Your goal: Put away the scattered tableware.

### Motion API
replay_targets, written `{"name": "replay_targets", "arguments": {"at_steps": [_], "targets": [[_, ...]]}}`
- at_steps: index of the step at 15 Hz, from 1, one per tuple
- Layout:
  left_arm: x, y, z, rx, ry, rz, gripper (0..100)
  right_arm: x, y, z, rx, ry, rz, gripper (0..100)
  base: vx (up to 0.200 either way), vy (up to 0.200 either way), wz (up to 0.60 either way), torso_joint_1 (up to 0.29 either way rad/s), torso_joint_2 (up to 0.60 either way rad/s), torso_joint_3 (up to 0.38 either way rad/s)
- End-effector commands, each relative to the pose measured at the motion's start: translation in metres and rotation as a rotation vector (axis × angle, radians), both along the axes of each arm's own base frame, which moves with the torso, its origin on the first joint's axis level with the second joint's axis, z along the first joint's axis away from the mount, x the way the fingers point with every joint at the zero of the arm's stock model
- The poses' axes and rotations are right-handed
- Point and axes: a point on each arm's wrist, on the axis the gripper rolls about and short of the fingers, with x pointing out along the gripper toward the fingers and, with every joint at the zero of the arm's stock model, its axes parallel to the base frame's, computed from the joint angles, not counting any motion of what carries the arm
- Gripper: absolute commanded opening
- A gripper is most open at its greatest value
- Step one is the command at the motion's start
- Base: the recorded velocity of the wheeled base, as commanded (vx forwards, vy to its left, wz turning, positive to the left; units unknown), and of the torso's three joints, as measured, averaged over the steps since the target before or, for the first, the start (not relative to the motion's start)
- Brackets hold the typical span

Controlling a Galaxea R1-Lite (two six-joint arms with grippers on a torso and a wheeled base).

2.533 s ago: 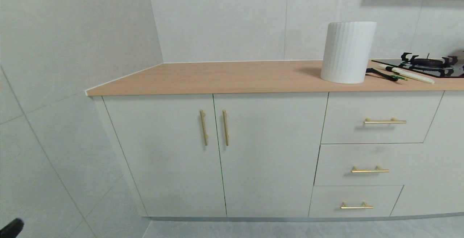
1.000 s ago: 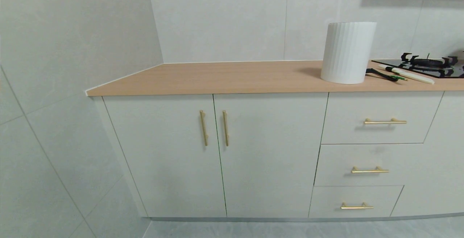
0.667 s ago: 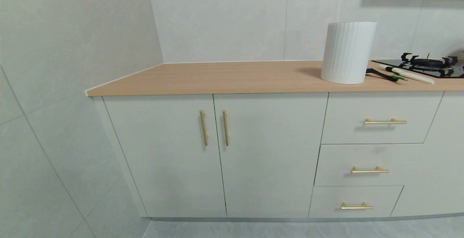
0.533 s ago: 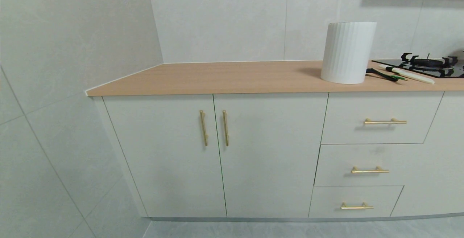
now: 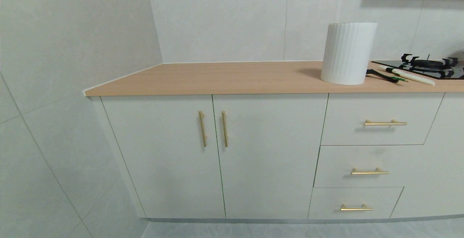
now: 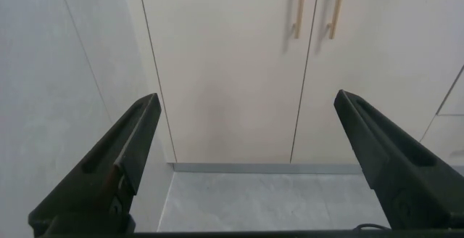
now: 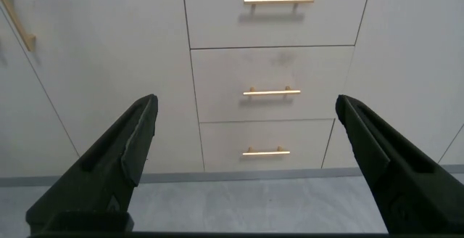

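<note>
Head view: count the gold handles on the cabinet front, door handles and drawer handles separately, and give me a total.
Vertical door handles: 2
Horizontal drawer handles: 3
Total: 5

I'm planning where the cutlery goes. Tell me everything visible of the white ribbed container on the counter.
The container is a tall white cylinder with fine vertical ribs and a matte look. It stands upright on the wooden counter, near the front edge, left of the stove. Its inside is hidden. Close at its right lie utensils.
</note>
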Motion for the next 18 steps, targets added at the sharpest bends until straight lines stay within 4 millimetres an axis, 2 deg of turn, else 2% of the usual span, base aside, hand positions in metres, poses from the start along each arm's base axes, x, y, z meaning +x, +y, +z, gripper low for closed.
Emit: {"name": "replay_targets", "arguments": {"at_steps": [1, 12, 18], "targets": [[0.0000, 0.0000, 0.0001, 0.000, 0.000, 0.001, 100, 0.0002, 0.0000, 0.0000, 0.000, 0.003, 0.000, 100, 0.000, -0.200, 0.00, 0.007, 0.01, 0.002], [0.0000, 0.0000, 0.0001, 0.000, 0.000, 0.001, 100, 0.0001, 0.0000, 0.0000, 0.000, 0.002, 0.000, 100, 0.000, -0.200, 0.00, 0.004, 0.00, 0.001], [0.0000, 0.0000, 0.0001, 0.000, 0.000, 0.001, 100, 0.0001, 0.0000, 0.0000, 0.000, 0.002, 0.000, 100, 0.000, 0.000, 0.00, 0.000, 0.00, 0.000]]}}
